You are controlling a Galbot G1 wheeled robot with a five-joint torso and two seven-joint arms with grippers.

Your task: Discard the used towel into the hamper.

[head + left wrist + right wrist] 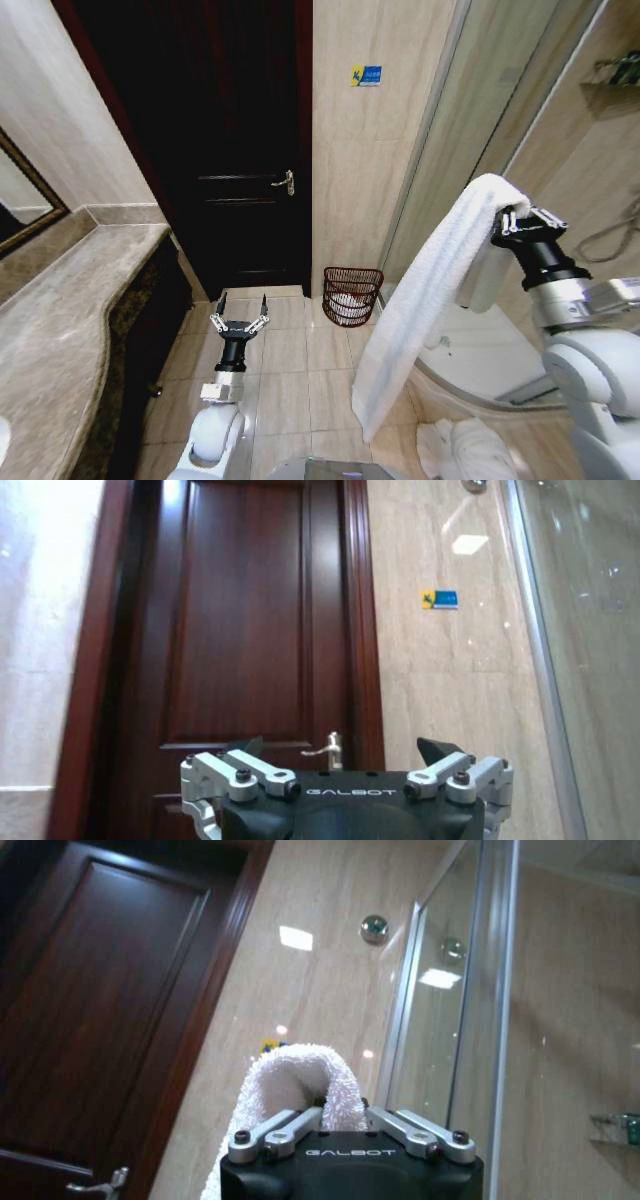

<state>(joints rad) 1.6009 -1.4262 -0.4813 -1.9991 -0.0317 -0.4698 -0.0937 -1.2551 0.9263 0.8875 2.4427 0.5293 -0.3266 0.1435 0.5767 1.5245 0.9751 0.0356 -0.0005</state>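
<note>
A long white towel (425, 300) hangs from my right gripper (512, 215), which is shut on its folded top, raised at the right by the shower glass. In the right wrist view the towel (300, 1080) arches over the closed fingers of my right gripper (342, 1116). The hamper (351, 295), a reddish-brown wire basket with something white inside, stands on the floor against the wall, to the left of and below the towel. My left gripper (240, 312) stands open and empty, well above the floor tiles in front of the dark door; it also appears as my left gripper (345, 751).
A dark wooden door (235, 150) with a metal handle (287, 182) is straight ahead. A stone counter (70, 320) runs along the left. The glass shower screen (470, 110) is at the right. Another white towel (465, 450) lies crumpled on the floor by my right arm.
</note>
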